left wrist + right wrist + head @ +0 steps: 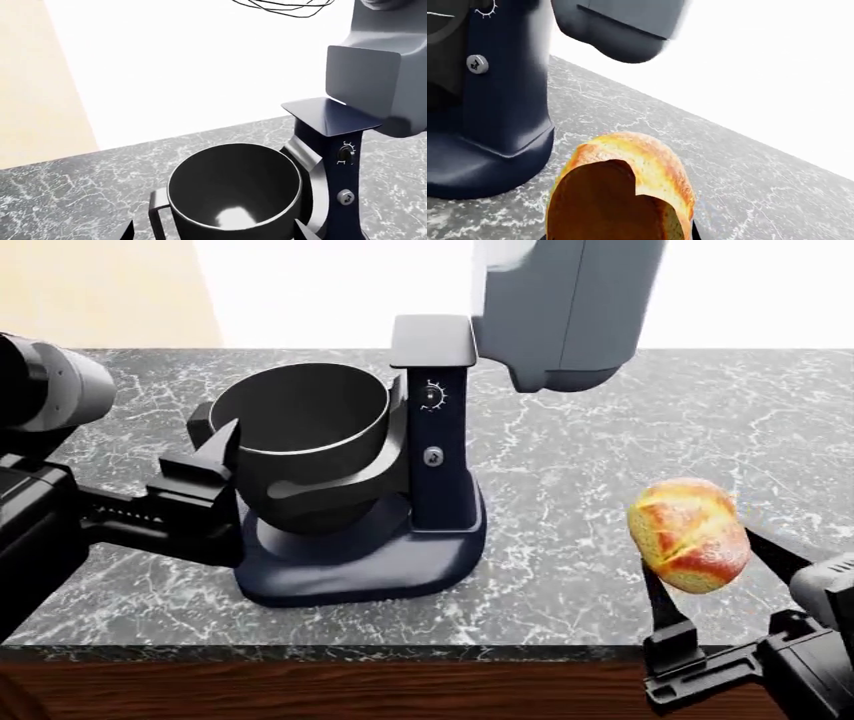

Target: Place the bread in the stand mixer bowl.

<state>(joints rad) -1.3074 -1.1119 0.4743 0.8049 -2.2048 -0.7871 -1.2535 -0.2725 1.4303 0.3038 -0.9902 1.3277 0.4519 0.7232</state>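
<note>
A dark marble countertop [574,570] is carrying the dark navy stand mixer [400,540], the landmark for everything here. Its grey head [567,310] is tilting up above its column, and a wire whisk [287,6] is showing at the head's end in the left wrist view. The stand mixer bowl [300,450] is sitting on the mixer's base just left of the column, open side up, with nothing visible inside in the left wrist view [233,192]. The left gripper [220,475] is hanging in the air short of the bowl; its jaws are standing apart, both fingers clear of the rim, gripping nothing that I can see. Well to the right of the mixer, the right gripper [714,575] is holding the bread [687,535] between its 2 fingers, clamped on the loaf and raised above the counter, its scored crust facing up.
</note>
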